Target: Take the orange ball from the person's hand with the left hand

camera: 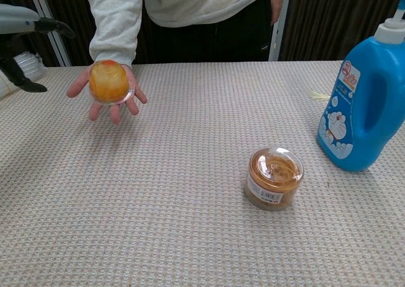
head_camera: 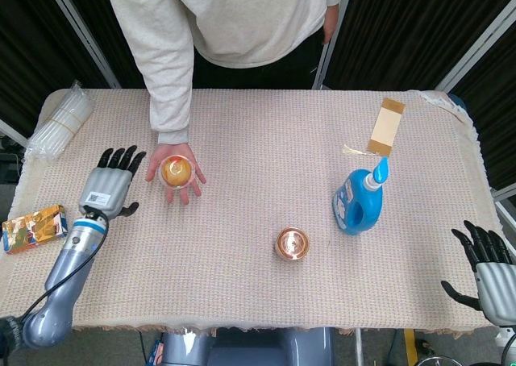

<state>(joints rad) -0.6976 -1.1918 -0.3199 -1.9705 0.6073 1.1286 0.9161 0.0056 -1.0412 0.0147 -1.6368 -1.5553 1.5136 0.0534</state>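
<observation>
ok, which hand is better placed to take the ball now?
Left. The left hand is open right beside the person's hand holding the orange ball. The right hand sits at the table's near right corner, to the right of the blue bottle.

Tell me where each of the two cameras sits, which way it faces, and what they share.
Head view: high above the near edge, looking down on the beige woven table; both the left hand and right hand show.
Chest view: low, looking across the table toward the person; only the left hand shows.
Shared: orange ball on the person's palm, blue detergent bottle.
</observation>
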